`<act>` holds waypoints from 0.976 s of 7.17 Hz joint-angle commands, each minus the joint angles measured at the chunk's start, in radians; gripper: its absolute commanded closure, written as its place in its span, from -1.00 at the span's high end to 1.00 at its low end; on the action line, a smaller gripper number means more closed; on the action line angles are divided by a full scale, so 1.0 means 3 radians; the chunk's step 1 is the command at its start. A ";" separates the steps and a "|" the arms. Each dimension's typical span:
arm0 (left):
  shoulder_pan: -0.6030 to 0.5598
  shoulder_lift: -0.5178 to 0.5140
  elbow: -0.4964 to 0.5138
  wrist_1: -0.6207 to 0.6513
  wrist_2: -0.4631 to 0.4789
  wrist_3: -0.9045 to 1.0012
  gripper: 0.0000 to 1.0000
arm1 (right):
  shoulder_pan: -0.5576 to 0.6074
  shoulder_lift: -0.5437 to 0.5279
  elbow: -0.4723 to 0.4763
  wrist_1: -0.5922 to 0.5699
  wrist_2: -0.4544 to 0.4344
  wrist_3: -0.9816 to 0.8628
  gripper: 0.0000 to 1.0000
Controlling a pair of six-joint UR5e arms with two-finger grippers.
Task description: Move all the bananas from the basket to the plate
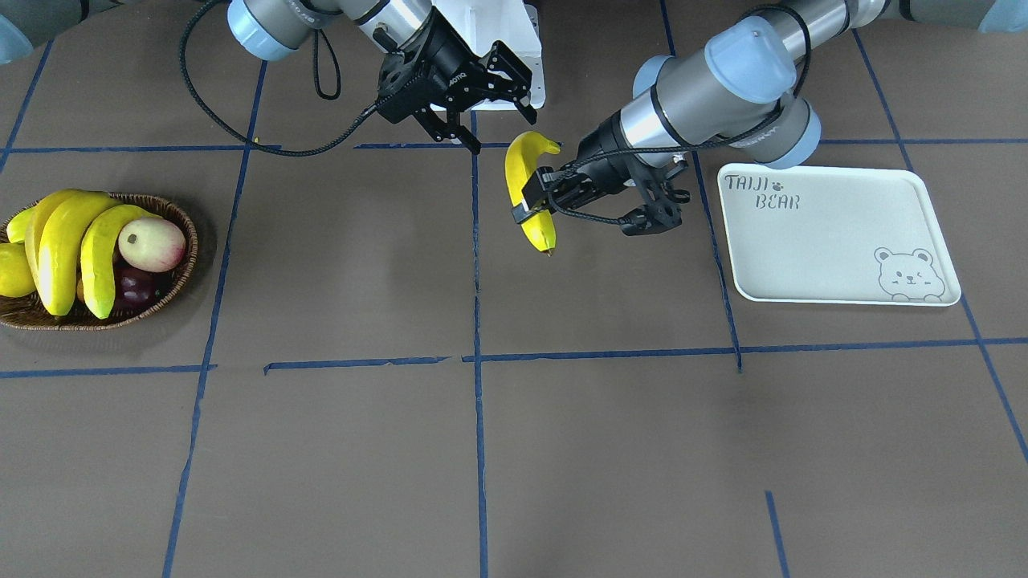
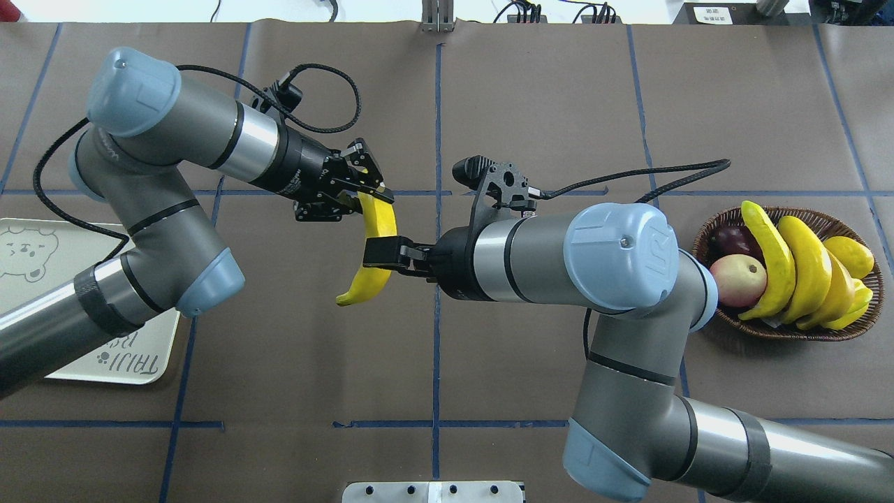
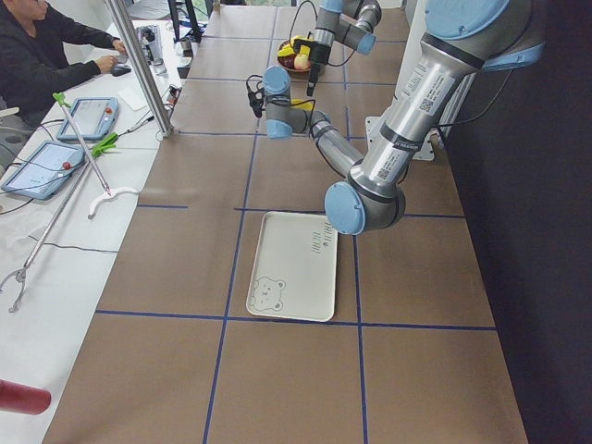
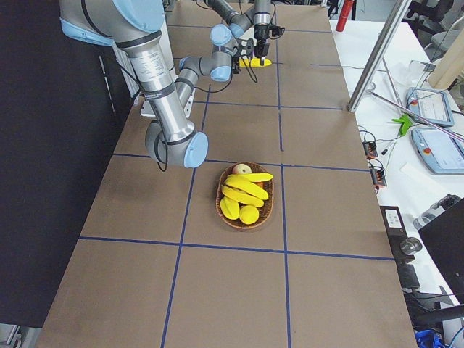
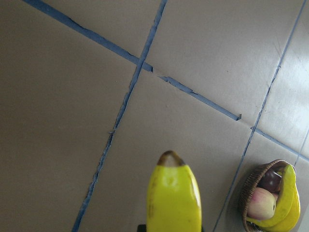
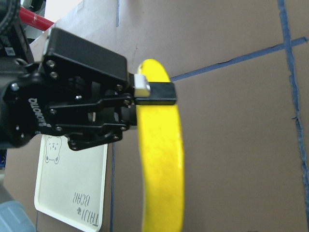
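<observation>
My left gripper [image 1: 532,205] is clamped across the middle of one banana [image 1: 524,170], which I hold in the air over the centre of the table [image 1: 337,449], on the plate's side of the blue tape line [image 1: 479,417] that runs from my side to the far edge. My left wrist view shows its dark tip sticking out beyond my fingers, with nothing propping it from below.

My right gripper [image 1: 502,128] is just beside the banana end nearest my base, with its jaws apart. From overhead one finger crosses the fruit. I cannot tell whether it touches, but I judge it carries no weight.

Toward the table's left end lies the plate [image 1: 835,241], flat and parallel to the edges, and no banana is on it yet. It is well apart from the banana I hold, so the carry and the set-down are not yet done.

Toward the table's right end sits the basket [image 1: 165,297]. I count three bananas [image 1: 60,257] leaning side by side in it, with a plump reddish-green fruit [image 1: 152,245] and a dark one [image 1: 138,287] beside them, which are none of my business.

By my reckoning, the first of four is lifted out and passed to the plate-side arm, none is delivered, and three are waiting.
</observation>
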 commanded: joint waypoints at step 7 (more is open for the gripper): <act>-0.1123 0.2314 0.0053 0.0028 0.0024 0.2890 -1.00 | 0.0695 -0.0557 0.0318 -0.0905 0.0337 -0.0705 0.99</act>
